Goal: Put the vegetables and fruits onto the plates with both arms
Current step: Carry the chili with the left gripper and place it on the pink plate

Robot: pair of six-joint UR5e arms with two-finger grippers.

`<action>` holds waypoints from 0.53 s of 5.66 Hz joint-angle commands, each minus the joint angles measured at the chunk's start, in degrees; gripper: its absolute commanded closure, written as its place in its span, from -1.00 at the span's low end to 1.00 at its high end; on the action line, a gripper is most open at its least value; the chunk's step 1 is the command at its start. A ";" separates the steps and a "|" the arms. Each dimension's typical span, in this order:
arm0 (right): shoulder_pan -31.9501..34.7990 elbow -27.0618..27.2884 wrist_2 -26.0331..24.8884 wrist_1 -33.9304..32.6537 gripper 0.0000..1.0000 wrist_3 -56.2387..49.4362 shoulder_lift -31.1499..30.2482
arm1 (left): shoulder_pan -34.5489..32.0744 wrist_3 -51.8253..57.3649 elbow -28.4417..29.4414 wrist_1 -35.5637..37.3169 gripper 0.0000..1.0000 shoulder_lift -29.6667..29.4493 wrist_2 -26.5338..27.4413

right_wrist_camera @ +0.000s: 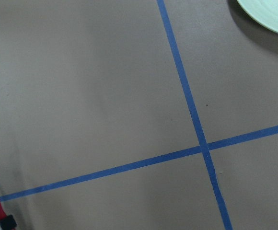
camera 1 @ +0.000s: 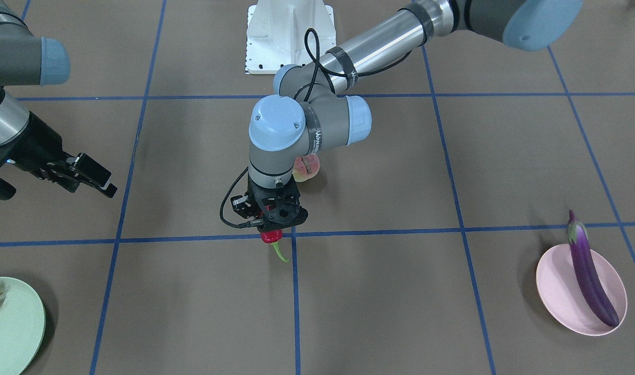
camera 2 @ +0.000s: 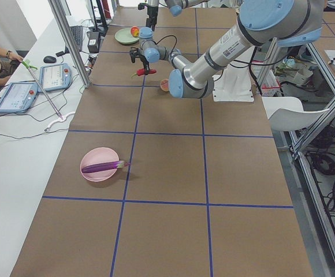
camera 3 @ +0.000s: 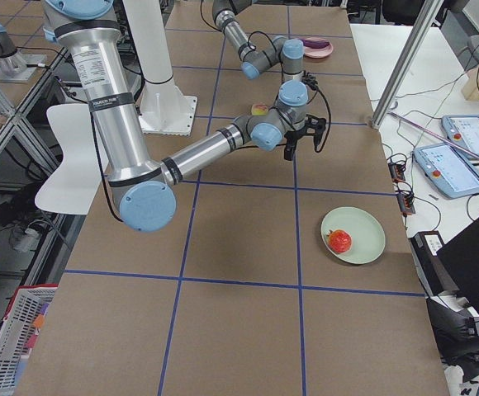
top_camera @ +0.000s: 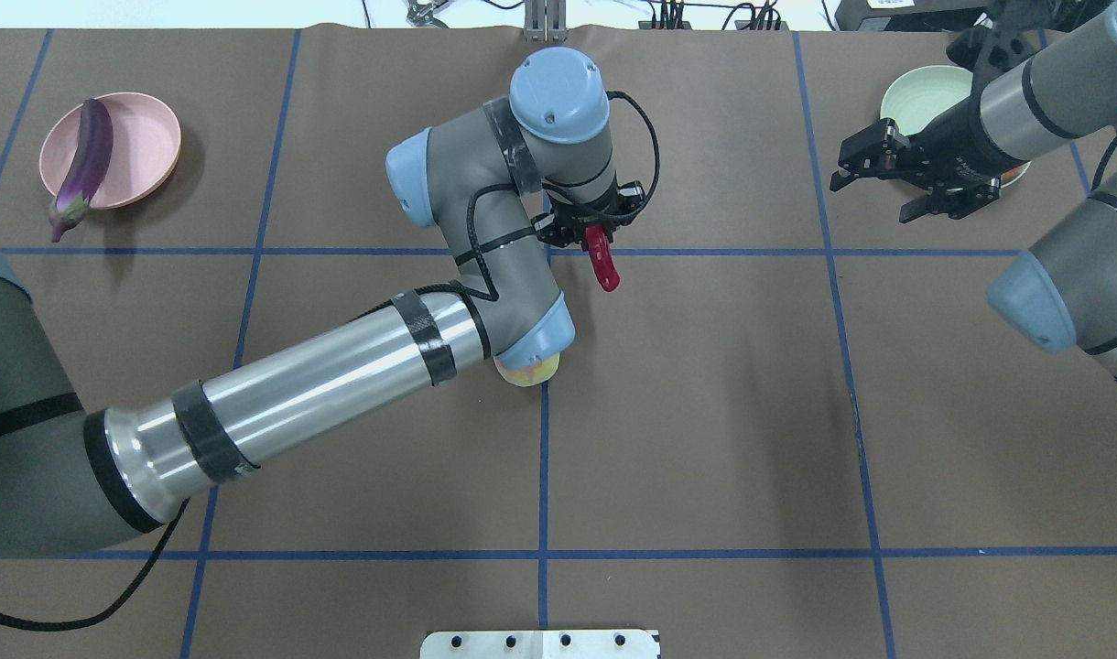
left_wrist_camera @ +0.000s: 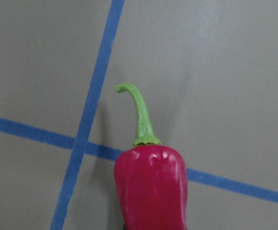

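My left gripper is shut on the red chili pepper and holds it just above the table's middle, over a blue tape crossing. The left wrist view shows the chili with its green stem pointing away. The peach lies on the table, partly hidden under my left arm's wrist. The eggplant lies across the pink plate at the far left. My right gripper is open and empty beside the mint green plate, which holds the pomegranate.
Blue tape lines divide the brown table into squares. The white robot base stands at the table's robot-side edge. My left arm's long silver segment stretches across the left half of the table.
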 commanded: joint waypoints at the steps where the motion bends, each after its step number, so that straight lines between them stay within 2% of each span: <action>1: -1.63 0.01 -1.10 0.06 -1.00 0.44 0.48 | -8.99 8.24 -6.60 0.15 1.00 9.34 -7.97; 3: -4.10 0.54 -3.73 0.15 -1.00 1.06 1.27 | -19.46 23.18 -8.84 0.24 1.00 19.92 -13.45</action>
